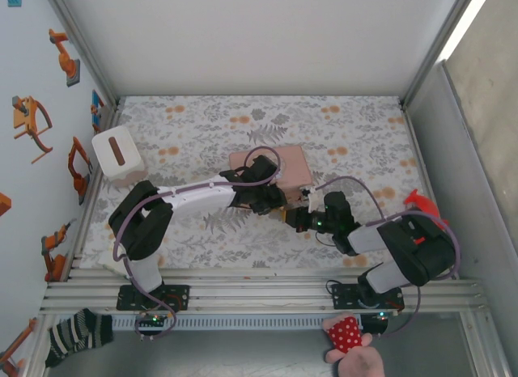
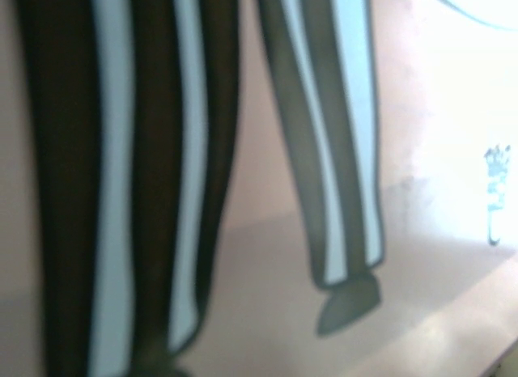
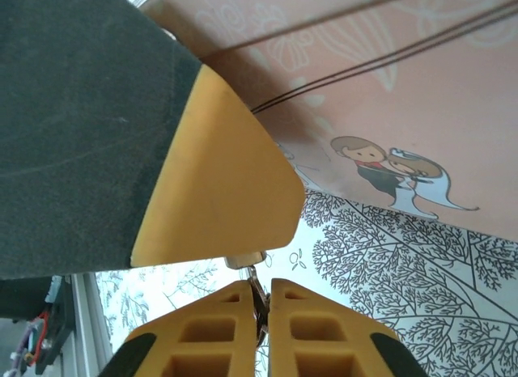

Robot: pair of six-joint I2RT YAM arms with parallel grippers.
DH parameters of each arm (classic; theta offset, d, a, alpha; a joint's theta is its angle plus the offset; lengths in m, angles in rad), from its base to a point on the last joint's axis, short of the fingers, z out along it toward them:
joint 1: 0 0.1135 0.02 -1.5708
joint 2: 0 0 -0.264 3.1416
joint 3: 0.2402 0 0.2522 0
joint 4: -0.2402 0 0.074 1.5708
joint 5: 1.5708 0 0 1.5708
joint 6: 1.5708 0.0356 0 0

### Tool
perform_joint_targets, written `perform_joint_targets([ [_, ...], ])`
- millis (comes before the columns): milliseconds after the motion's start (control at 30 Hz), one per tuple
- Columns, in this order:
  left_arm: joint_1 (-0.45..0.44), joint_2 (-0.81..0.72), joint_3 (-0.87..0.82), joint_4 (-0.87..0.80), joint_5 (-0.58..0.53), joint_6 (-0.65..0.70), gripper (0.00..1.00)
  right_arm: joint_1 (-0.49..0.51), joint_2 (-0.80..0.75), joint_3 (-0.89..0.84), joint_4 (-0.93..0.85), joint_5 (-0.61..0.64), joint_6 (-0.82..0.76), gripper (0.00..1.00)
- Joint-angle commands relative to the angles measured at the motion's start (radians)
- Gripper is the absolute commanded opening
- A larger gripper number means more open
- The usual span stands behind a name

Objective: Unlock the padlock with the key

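Right wrist view: nearest, the right hand [image 3: 259, 296] is clenched on a thin metal sliver, seemingly the key [image 3: 254, 278]. Just above it a small pale-brass bit, probably the padlock [image 3: 244, 260], peeks from under a yellow finger [image 3: 222, 183] of the left hand [image 1: 264, 194]. That hand most likely grips it. Behind lie the pink box [image 3: 421, 94] and the flowered table [image 3: 388, 288]. Seating the key likely calls for a slow, straight push along the keyhole, with the lock braced against twisting.
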State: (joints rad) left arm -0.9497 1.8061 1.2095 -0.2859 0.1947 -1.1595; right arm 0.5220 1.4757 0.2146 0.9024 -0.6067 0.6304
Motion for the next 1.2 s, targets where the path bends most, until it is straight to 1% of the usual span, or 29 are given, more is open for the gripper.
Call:
perform_joint_targets([
  [0,-0.004,-0.036,0.059,0.066,0.035,-0.012,0.15,0.004,-0.005,-0.023,0.064,0.042,-0.007,0.01],
  [100,-0.004,-0.036,0.058,0.065,0.033,-0.012,0.15,0.006,-0.029,-0.038,0.053,0.075,-0.019,0.00],
  [200,-0.005,-0.037,0.053,0.068,0.031,-0.011,0.15,0.006,-0.032,-0.024,0.041,0.054,0.015,0.00],
  [300,-0.004,-0.037,0.044,0.079,0.028,-0.014,0.14,0.006,0.004,0.005,0.045,0.002,0.085,0.00],
  [367,-0.004,-0.037,0.038,0.089,0.025,-0.015,0.14,0.005,0.026,0.009,0.093,-0.024,0.148,0.00],
  [567,-0.004,-0.046,0.025,0.102,0.016,-0.019,0.13,0.005,0.063,0.002,0.229,-0.043,0.330,0.00],
  [733,-0.003,-0.051,0.016,0.111,0.014,-0.019,0.13,0.004,0.094,0.004,0.305,-0.050,0.461,0.00],
  [1000,-0.001,-0.059,0.000,0.125,0.011,-0.020,0.12,0.000,0.109,-0.001,0.310,-0.020,0.570,0.00],
  [1167,0.002,-0.062,-0.012,0.131,0.011,-0.023,0.11,-0.016,0.146,-0.006,0.383,-0.015,0.647,0.00],
])
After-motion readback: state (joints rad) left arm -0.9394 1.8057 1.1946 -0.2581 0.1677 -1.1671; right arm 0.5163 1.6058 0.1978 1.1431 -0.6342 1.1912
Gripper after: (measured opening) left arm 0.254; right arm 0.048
